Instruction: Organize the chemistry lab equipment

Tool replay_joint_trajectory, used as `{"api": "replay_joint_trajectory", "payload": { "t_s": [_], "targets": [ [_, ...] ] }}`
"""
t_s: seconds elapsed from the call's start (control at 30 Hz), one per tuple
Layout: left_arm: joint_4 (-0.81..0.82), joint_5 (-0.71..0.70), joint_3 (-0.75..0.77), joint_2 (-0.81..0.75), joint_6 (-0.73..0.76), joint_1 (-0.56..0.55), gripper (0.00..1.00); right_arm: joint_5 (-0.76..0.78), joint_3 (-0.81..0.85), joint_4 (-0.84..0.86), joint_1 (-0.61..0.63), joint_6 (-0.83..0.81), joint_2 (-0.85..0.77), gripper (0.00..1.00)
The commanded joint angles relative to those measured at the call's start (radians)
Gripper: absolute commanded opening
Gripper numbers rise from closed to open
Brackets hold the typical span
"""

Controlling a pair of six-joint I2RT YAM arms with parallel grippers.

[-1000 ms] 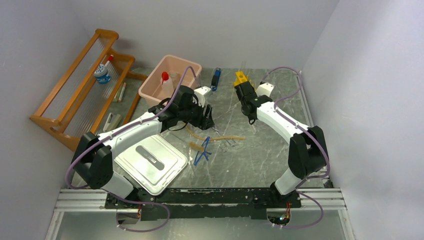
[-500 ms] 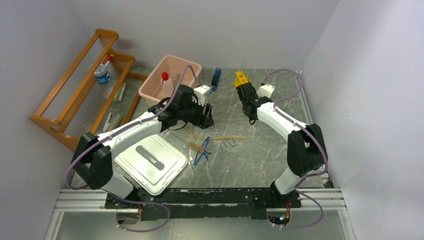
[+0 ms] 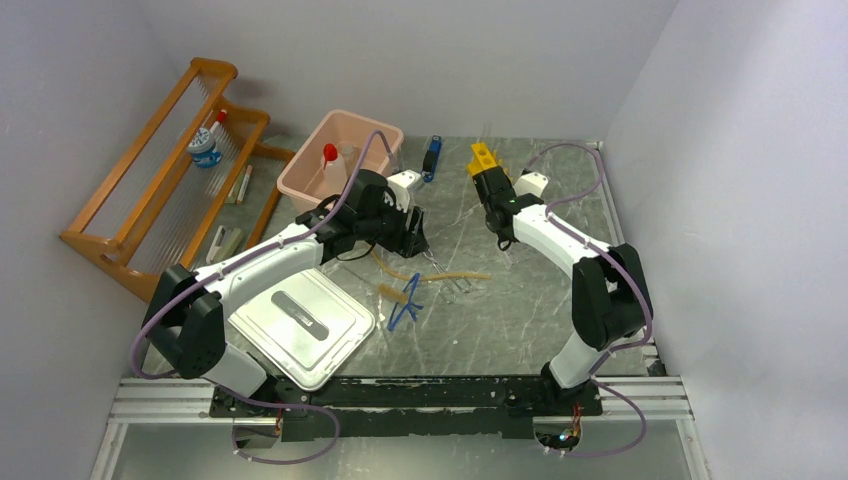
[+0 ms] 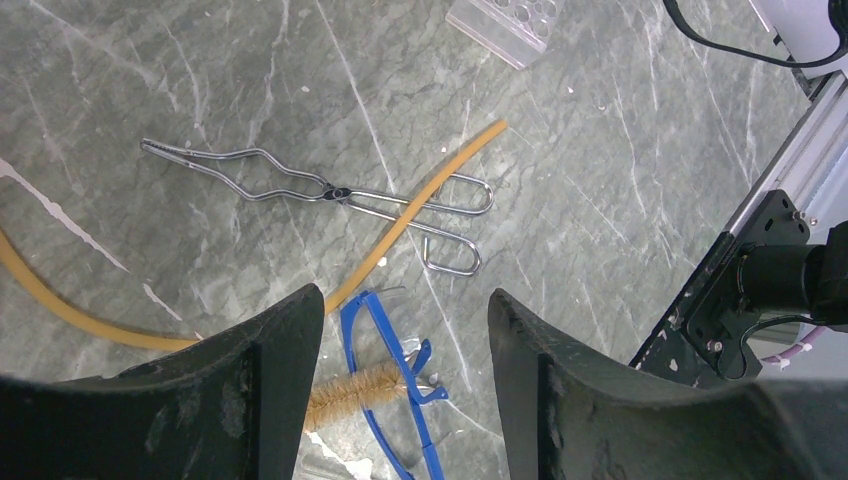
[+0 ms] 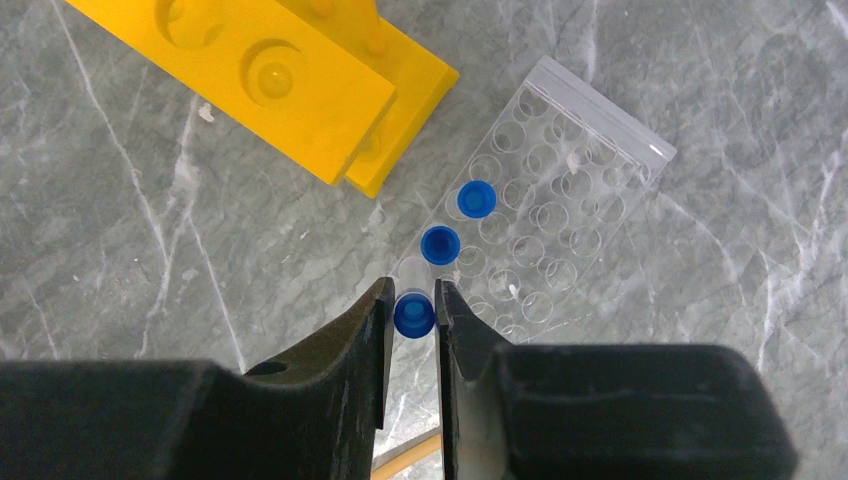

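Blue-capped tube stood between fingers of right hand, at clear rack edge; grip unclear. Likely needed seating upright in well before release. Left hand gaped, empty.

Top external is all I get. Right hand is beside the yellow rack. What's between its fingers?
Observer: A blue-capped tube, its cap between the fingers of the right hand; can't tell if it's gripped.
Operator: Where's it standing?
Observer: At the edge of a clear tube rack, in line with two more blue-capped tubes standing in it.
Operator: And the other arm?
Observer: Left hand is open and empty; metal tongs lie below it, with the tan hose across their handles.
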Motion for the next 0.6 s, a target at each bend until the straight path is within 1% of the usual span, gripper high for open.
{"api": "replay_joint_trajectory", "payload": {
  "t_s": [0.0,0.13,0.3,0.47,0.57],
  "targets": [
    [0.011,-0.013,0.023,-0.016,-0.006,0.003,0.65,0.008,0.003,-0.028,-0.005,0.032,0.007,0.33],
    [0.015,-0.011,0.02,-0.019,-0.009,0.003,0.65,0.006,0.02,-0.039,-0.004,0.03,-0.004,0.38],
    [0.016,-0.012,0.017,-0.023,-0.01,0.003,0.65,-0.006,0.04,-0.053,-0.005,0.022,-0.019,0.41],
    [0.018,-0.013,0.015,-0.023,-0.009,0.003,0.66,-0.033,0.05,-0.062,-0.007,0.0,-0.043,0.46],
    [0.018,-0.012,0.015,-0.023,-0.009,0.003,0.66,-0.056,0.043,-0.061,-0.009,-0.021,-0.059,0.5]
  ]
}}
